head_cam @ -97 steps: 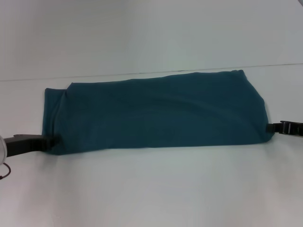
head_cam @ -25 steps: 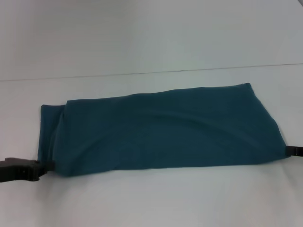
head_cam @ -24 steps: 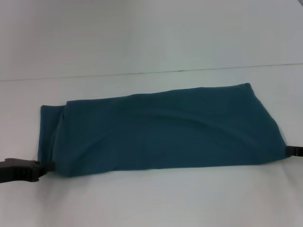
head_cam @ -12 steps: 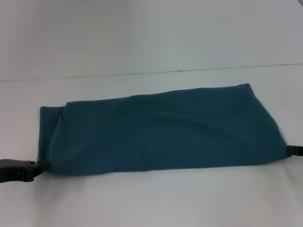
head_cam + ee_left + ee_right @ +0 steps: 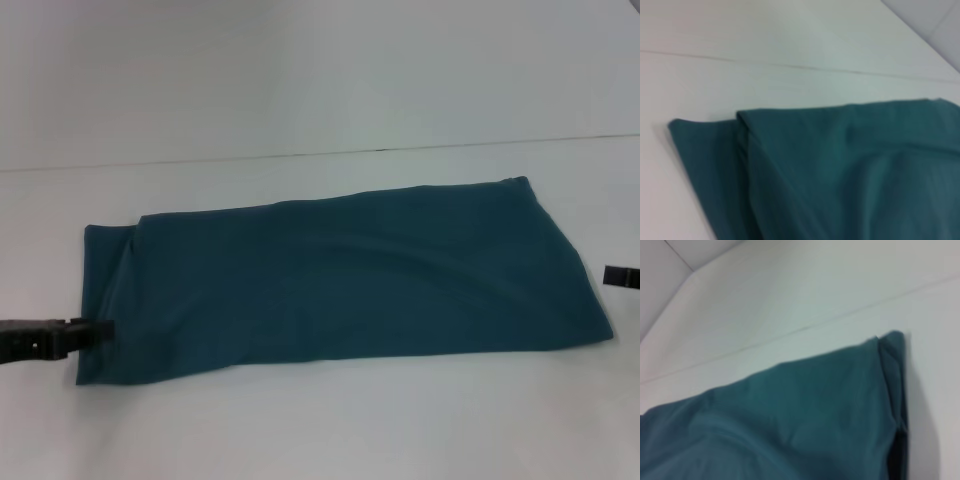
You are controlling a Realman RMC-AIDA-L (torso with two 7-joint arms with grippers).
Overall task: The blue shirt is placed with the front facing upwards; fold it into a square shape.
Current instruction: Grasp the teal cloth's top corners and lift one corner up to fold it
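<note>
Plain white table (image 5: 320, 430), faint seam.

The left gripper (image 5: 95, 331) reaches in low from the left edge of the head view, its dark fingers level and pointing right. The right gripper (image 5: 612, 275) barely shows at the right edge, also low.

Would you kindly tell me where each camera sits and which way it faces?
Head view: on the head, looking forward and down at the shirt on the table; left gripper and right gripper show at its ends.
Left wrist view: on the left wrist, facing the shirt's end; no fingers show.
Right wrist view: likewise, the other end.
All share the shirt.
</note>
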